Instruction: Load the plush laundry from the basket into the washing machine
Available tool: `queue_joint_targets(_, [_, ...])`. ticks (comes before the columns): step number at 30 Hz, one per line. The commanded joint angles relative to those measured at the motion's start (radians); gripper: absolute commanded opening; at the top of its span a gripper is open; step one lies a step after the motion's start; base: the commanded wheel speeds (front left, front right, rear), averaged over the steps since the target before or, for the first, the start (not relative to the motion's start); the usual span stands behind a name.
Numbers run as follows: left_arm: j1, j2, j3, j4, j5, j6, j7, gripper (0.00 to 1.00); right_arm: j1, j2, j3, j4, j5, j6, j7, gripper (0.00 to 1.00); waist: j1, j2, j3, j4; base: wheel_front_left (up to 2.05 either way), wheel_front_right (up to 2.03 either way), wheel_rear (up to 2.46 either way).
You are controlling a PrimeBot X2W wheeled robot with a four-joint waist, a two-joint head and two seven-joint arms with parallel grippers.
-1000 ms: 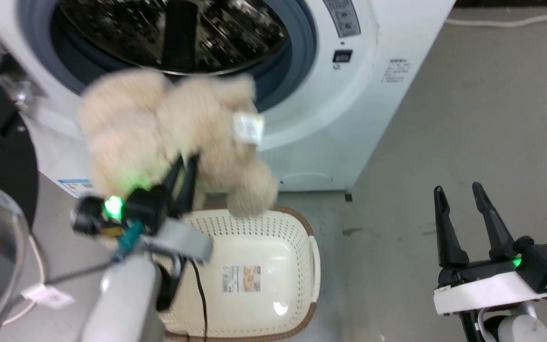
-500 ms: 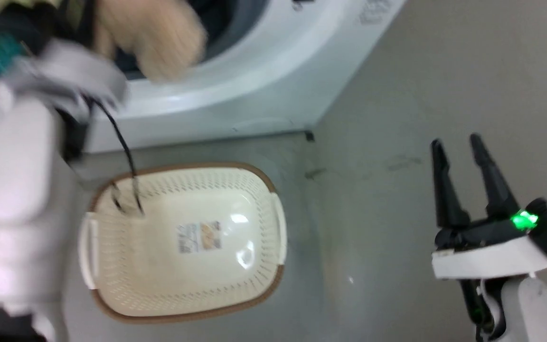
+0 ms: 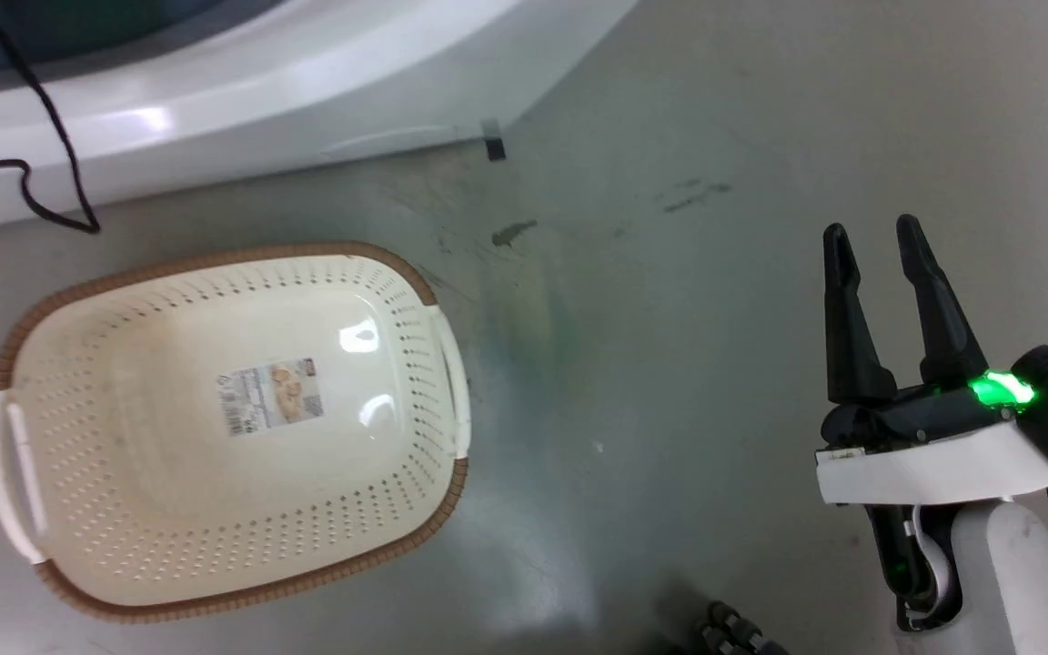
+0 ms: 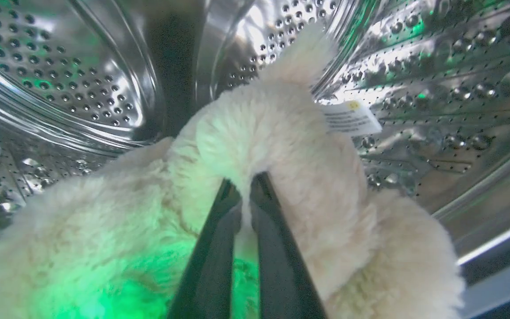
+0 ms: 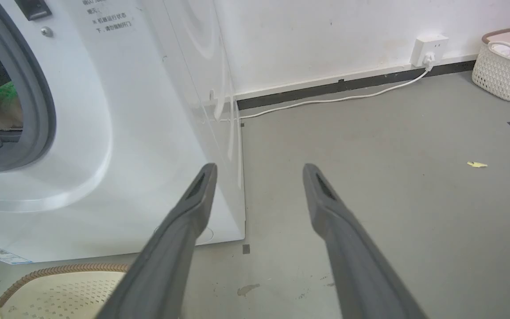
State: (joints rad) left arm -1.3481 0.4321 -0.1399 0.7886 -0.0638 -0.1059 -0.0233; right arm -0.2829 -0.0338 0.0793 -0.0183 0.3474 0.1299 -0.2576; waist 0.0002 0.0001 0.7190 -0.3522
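Observation:
The fluffy cream plush laundry (image 4: 281, 177) with its white tag (image 4: 350, 117) lies inside the shiny perforated drum (image 4: 60, 71) of the washing machine (image 5: 140, 133). My left gripper (image 4: 246, 188) is shut on a fold of the plush. The cream perforated basket (image 3: 60, 509) with a brown rim holds nothing but its paper label (image 3: 271, 398) and stands on the floor before the washer's front (image 3: 215, 91). My right gripper (image 3: 874, 238) hangs open over bare floor at the right, fingers (image 5: 193, 199) apart with nothing between them.
A black cable (image 3: 51, 118) droops across the washer's lower front. A white cord (image 5: 334, 98) runs along the wall to a socket (image 5: 427, 51). A white woven basket (image 5: 505, 71) with clothes stands at the far right. A yellow scrap (image 5: 476, 164) lies on the grey floor.
The head camera has tilted down, so most of the washer opening and the left arm have left its picture. The plush went from in front of the opening into the drum. The right gripper stays open.

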Motion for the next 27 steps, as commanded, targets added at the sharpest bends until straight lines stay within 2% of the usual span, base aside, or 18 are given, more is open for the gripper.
queue_joint_targets(1, [-0.026,0.009,-0.006,0.011,0.006,-0.003,-0.001,0.00,-0.017,-0.002,0.004,-0.005,0.007,0.001,-0.004,1.00,-0.0002,-0.0001,0.019,-0.016,0.00,0.00,0.00])
queue_joint_targets(6, [-0.066,0.016,-0.041,0.114,0.013,-0.012,0.013,0.00,-0.019,-0.002,0.007,-0.003,0.019,0.001,-0.004,1.00,-0.0002,-0.0001,0.026,-0.012,0.00,0.00,0.00])
queue_joint_targets(7, [-0.073,0.014,-0.048,0.146,0.009,-0.014,0.008,0.96,-0.022,-0.002,0.004,-0.012,0.017,0.001,-0.004,1.00,-0.0002,-0.0001,0.020,-0.007,0.00,0.00,0.00])
queue_joint_targets(8, [-0.074,0.013,-0.051,0.159,0.008,-0.014,-0.002,1.00,-0.022,-0.002,0.002,-0.014,0.015,0.001,-0.004,1.00,-0.0002,-0.0001,0.015,-0.004,0.00,0.00,0.00])
queue_joint_targets(14, [-0.051,-0.003,-0.060,0.207,-0.003,-0.011,-0.087,1.00,-0.021,-0.002,-0.016,-0.015,-0.010,0.001,-0.004,1.00,-0.0002,-0.0001,-0.038,0.019,0.00,0.00,0.00])
queue_joint_targets(15, [-0.019,-0.009,-0.060,0.219,-0.011,-0.007,-0.142,1.00,-0.014,-0.002,-0.025,-0.011,-0.026,0.001,-0.004,1.00,-0.0002,-0.0001,-0.078,0.033,0.00,0.00,0.00])
queue_joint_targets(20, [0.075,-0.033,-0.062,0.226,-0.034,-0.010,-0.211,1.00,0.008,-0.002,-0.043,0.000,-0.059,0.001,-0.004,1.00,-0.0002,-0.0001,-0.171,0.079,0.00,0.00,0.00])
queue_joint_targets(23, [0.205,-0.065,-0.064,0.173,-0.063,-0.015,-0.235,1.00,0.041,-0.002,-0.050,0.012,-0.097,0.001,-0.004,1.00,-0.0002,-0.0001,-0.273,0.133,0.00,0.00,0.00])
queue_joint_targets(24, [0.205,-0.065,-0.064,0.173,-0.063,-0.015,-0.235,1.00,0.041,-0.002,-0.050,0.012,-0.097,0.001,-0.004,1.00,-0.0002,-0.0001,-0.273,0.133,0.00,0.00,0.00])
queue_joint_targets(27, [0.328,-0.090,-0.059,0.061,-0.082,-0.014,-0.238,1.00,0.068,-0.002,-0.055,0.018,-0.125,0.001,-0.004,1.00,-0.0002,-0.0001,-0.344,0.178,0.00,0.00,0.00])
